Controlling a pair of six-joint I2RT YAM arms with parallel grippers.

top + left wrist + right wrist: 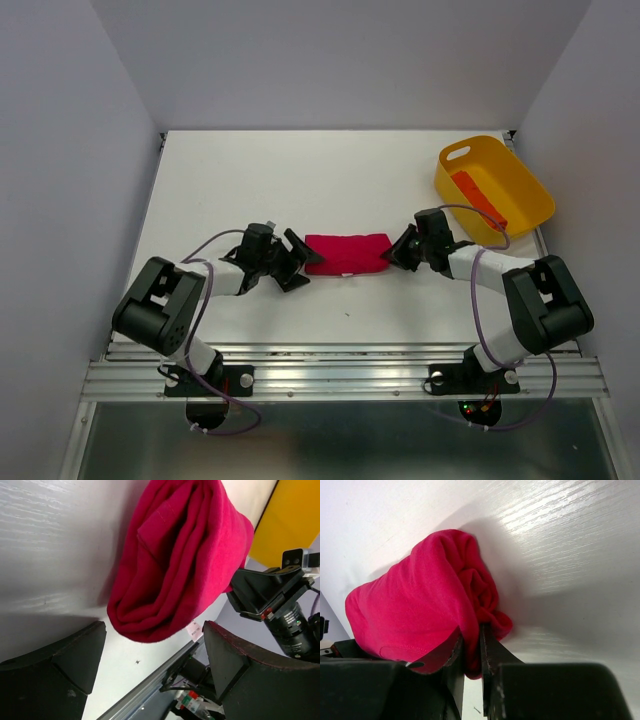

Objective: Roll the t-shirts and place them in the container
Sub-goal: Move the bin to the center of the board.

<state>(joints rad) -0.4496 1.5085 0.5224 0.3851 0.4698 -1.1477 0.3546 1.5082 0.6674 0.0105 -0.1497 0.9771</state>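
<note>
The right jaws are pinched together on a fold of cloth at the right end of the crimson t-shirt point(415, 610). The left jaws stand wide apart, with nothing held between them. The left end of that shirt lies just in front of their gap, and I cannot tell if they touch it. There are two arms, the left arm point(165, 305) and the right arm point(535, 300). They reach in toward each other from the near edge. There are two t-shirts. The crimson one is a short, fat roll. It lies flat in the middle of the white tabletop point(300, 170), with its long side going left to right, right between the two sets of jaws. In the left wrist view its end shows many soft layers folded over each other, and one small white tag point(195, 629) pokes out at its near edge. There is one yellow plastic tub point(530, 195), and it has a handle hole in its rim. It sits at the far right corner of the tabletop, well apart from the crimson roll. Inside the tub lies the orange-red t-shirt point(480, 198), one long thin roll that slants across the bottom.
</note>
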